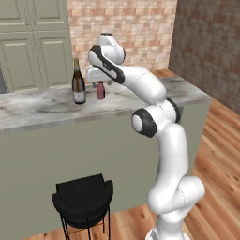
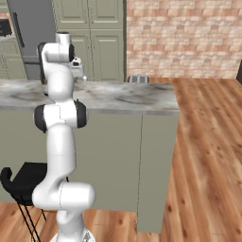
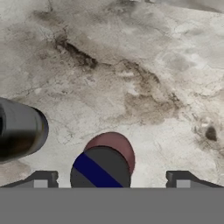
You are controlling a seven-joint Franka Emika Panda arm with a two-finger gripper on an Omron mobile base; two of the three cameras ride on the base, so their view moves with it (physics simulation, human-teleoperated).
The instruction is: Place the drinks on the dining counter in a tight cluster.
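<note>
Dining counter (image 1: 42,110): hard, slick-looking marble. Wine bottle (image 1: 78,82) stands upright on it; probably heavy glass, top-heavy, best gripped at the body. Maroon bottle (image 1: 101,90) stands just beside it, likely light, rigid, easily tipped. Gripper (image 3: 111,180) hangs above, jaws spread wide, holding nothing.

We see the wine bottle (image 1: 78,84) and short bottle (image 1: 101,90) upright on the dining counter (image 1: 42,110), short one just right of the wine bottle, near but apart. Gripper (image 3: 111,180) sits directly above the short bottle (image 3: 106,159), fingertips either side. Stool (image 1: 83,202) stands on floor in front of counter, below bottles.
</note>
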